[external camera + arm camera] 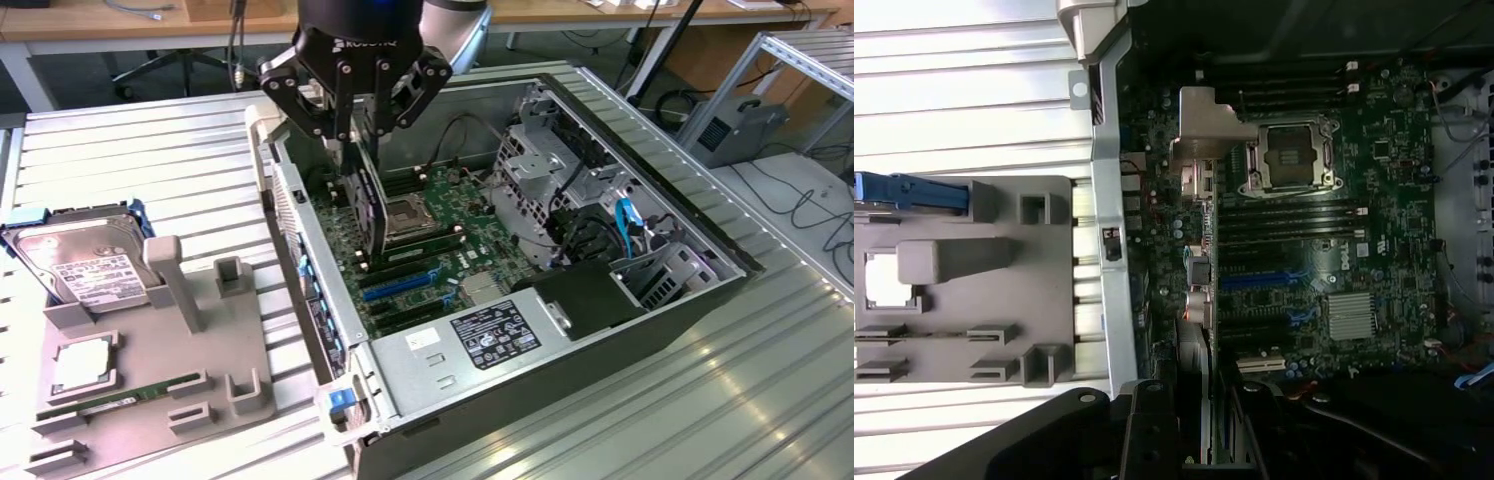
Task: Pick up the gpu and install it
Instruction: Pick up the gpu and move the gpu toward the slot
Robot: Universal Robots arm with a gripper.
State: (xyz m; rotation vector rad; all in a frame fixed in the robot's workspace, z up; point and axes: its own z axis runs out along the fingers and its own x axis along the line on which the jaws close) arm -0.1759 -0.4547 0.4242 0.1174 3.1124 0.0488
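The gripper point(354, 135) is clamping its jaws on the upper long edge of the gpu point(370, 205); the card is hanging in the air inside the open case point(561, 400), over the motherboard point(451, 262) and near the rear wall point(300, 260), and seems to be touching nothing but the fingers.

Held by one edge only, the card is probably acting as a lever, so a knock could be twisting it in the grip or working it loose. In the exterior view its lower half is hanging at nine o'clock of the open CPU socket point(407, 212); a slip there could be bending pins or scraping the memory slots point(430, 235). The rear wall, at nine o'clock of the card, is another edge to catch on. The blue slots point(400, 285) are lying at six o'clock of its near end, and the card is not lying along them; pressing down like this would likely be jamming it.

The long axis is running near level, slanting in the exterior view from twelve toward five o'clock. In the wrist view a silver bracket end point(1206, 118) is showing far from the fingers, so the bracket is probably pointing toward the far side of the case; that is uncertain.
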